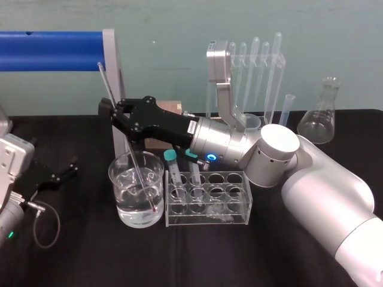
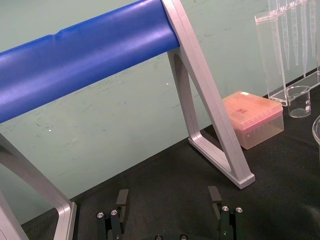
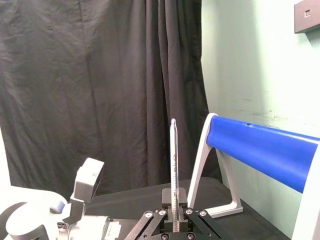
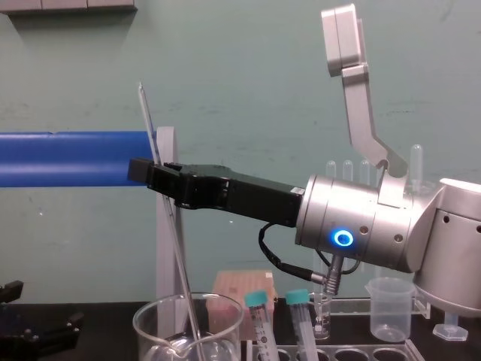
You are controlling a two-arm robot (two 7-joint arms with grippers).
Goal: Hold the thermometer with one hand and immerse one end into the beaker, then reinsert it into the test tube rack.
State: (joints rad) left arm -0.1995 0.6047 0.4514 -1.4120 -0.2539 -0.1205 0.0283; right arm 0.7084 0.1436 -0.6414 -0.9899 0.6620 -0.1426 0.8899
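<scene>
Thermometer tilted, red tip underwater in beaker | right gripper clamped on upper stem above beaker | dip judged done; reinsertion into test tube rack, just beside beaker, pending | left gripper parked on table at left, jaws spread, empty

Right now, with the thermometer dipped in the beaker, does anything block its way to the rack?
Yes. Held by the right gripper, the thermometer sits inside the beaker, whose wall faces the rack; two capped tubes fill some of the rack's beaker-side holes. The left gripper is parked aside.
</scene>
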